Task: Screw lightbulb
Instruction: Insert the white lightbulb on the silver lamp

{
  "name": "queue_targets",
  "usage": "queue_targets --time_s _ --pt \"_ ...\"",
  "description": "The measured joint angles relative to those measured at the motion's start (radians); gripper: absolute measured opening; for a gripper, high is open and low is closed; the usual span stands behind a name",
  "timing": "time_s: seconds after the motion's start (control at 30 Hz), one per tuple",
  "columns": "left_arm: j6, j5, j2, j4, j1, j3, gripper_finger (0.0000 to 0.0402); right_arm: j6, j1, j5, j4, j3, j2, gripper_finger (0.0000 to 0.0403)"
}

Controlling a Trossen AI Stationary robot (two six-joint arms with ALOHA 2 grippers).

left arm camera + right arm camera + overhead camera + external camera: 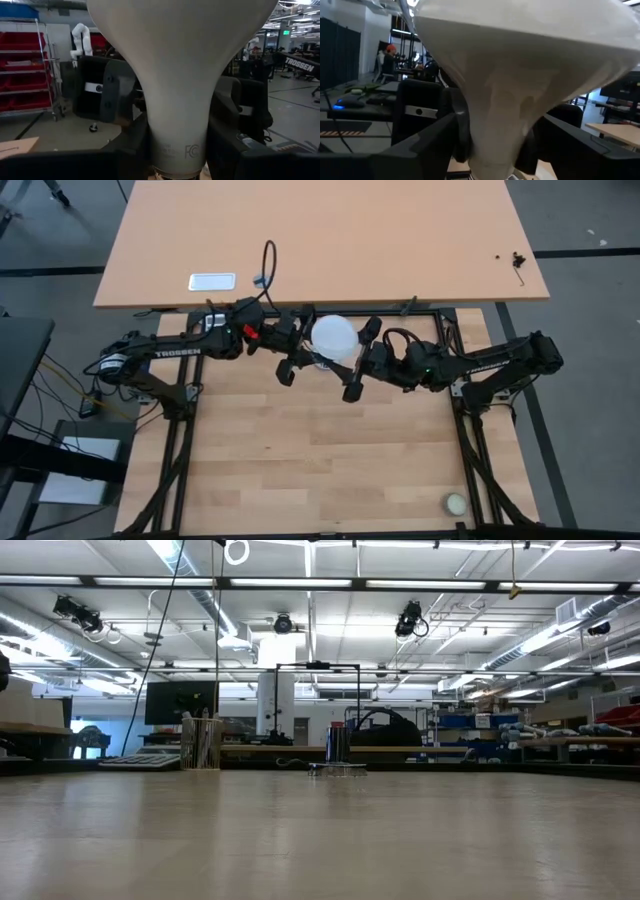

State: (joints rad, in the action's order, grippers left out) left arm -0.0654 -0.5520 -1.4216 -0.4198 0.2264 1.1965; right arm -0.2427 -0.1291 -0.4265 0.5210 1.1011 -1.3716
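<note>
One white frosted glass lightbulb (334, 337), round globe tapering to a narrow neck, is held above the wooden bench's (300, 470) twelve o'clock edge. Two dark grippers flank it: left gripper (294, 358) clamped on its neck, right gripper (362, 360) spread around it (touching or not, unclear). One small cream tin (456, 503) lies at five o'clock.

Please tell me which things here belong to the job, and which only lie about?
Belong to the job: lightbulb, left gripper, right gripper.
Only lying about: small cream tin, silver plate on the far table.

Overhead, table-level, two close wrist views sharing the lightbulb (180, 75)
</note>
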Motion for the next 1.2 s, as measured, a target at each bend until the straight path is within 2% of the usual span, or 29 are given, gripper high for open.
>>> queue_targets --time_s 0.3,0.93,1.2 --pt "0.013 -0.011 0.001 0.022 0.003 0.001 0.0137 0.005 0.0 0.029 0.009 0.0 0.0 0.0226" --pt "0.037 0.0 0.002 0.048 0.003 0.003 0.0137 0.015 0.002 0.034 0.075 -0.002 -0.003 0.0242" --pt "0.037 0.0 0.001 0.049 0.003 0.002 0.0137 0.017 0.004 0.035 0.069 -0.002 -0.003 0.0232"
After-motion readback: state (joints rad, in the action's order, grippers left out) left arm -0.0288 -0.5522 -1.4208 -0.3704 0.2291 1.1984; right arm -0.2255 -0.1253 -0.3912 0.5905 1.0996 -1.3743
